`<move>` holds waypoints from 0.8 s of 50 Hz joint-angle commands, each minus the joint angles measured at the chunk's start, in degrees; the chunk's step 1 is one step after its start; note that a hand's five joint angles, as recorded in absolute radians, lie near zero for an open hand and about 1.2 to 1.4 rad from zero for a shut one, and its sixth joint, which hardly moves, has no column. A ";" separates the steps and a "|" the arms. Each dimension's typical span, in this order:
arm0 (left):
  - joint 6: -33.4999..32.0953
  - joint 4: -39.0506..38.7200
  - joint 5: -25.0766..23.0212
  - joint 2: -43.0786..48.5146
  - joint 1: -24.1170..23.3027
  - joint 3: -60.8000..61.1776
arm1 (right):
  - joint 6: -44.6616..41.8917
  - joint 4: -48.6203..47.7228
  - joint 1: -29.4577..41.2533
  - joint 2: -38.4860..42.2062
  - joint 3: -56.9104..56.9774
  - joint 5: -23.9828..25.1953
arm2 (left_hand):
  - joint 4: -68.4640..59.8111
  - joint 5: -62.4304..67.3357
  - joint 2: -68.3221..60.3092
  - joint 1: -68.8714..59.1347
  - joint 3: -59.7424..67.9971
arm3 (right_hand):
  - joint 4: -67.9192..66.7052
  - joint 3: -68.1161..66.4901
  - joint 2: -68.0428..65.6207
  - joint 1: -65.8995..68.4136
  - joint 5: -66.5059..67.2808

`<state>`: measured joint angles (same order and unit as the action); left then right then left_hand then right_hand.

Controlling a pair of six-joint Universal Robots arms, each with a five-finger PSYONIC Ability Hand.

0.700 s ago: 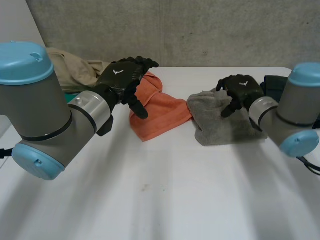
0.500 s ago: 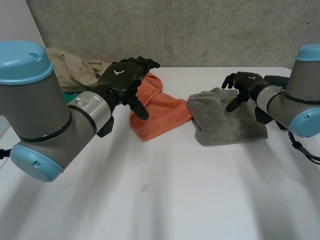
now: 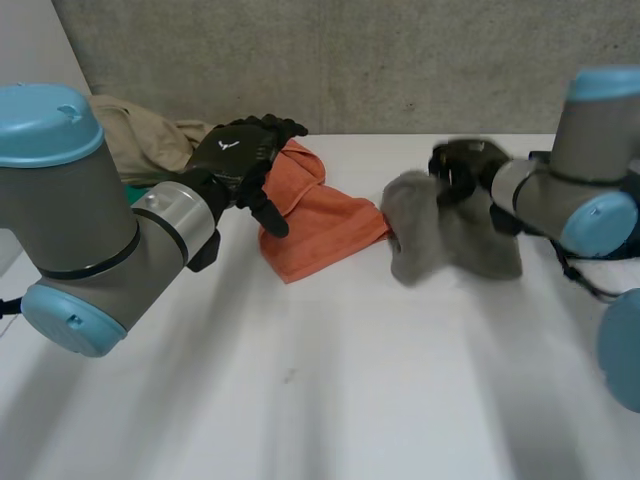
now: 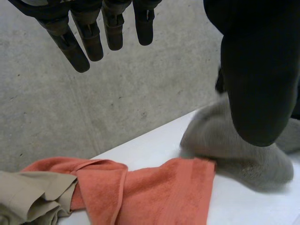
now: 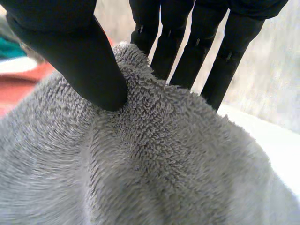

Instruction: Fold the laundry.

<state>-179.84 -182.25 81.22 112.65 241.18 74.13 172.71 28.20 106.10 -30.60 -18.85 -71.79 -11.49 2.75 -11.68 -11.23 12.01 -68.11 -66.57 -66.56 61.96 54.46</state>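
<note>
**A:** What is lying at the far left?

**B:** A beige cloth is sitting bunched up at the ten o'clock corner of the desk, close to the wall. In the left wrist view it is lying against the rumpled end of the orange towel.

**A:** And the left hand?

**B:** The left hand is hovering at that towel's ten o'clock end. Its fingers are hanging straight and loose, and they are gripping nothing. The thumb is standing apart from them.

**A:** How is the orange towel lying?

**B:** It is resting folded on the desk, running from eleven o'clock down toward five. A hem is looping across its far, rumpled end. Its three o'clock corner is touching the grey towel.

**A:** Where is the grey towel sitting?

**B:** It is sitting at about one o'clock from the desk's middle. It is standing up in a hump, with its lower edge resting on the desk.

**A:** Is the right hand touching it?

**B:** Yes. The right hand is sitting at the hump's one o'clock, and its arm is coming in from three o'clock. In the right wrist view the thumb and the fingers are pinching a ridge of the pile between them, so the hand is gripping the grey towel at its top.
</note>
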 commanded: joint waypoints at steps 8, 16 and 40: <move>0.80 -4.17 1.49 9.86 2.89 -6.36 | -6.07 -6.66 4.81 -36.80 -28.25 4.81 | 1.49 -2.75 1.68 1.23 -2.01 | -11.89 -13.43 -13.44 18.04 15.54; 3.70 -4.79 1.32 16.89 -2.11 -10.41 | -9.67 -6.93 7.19 -46.21 -36.52 5.96 | 1.49 -2.75 1.68 1.23 -2.01 | -11.89 -13.43 -13.44 18.04 15.54; 13.12 1.73 6.23 2.32 -0.80 -12.43 | -15.73 -12.72 3.50 -42.00 -34.06 0.33 | -68.51 67.25 -68.32 -68.77 67.99 | -11.89 -13.43 -13.44 18.04 15.54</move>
<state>-163.53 -177.41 81.25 124.92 236.50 62.54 160.88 18.93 111.64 -75.16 -54.10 -69.07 -68.35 55.58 -68.39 -66.95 67.67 -68.66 -68.05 -66.56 61.96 55.35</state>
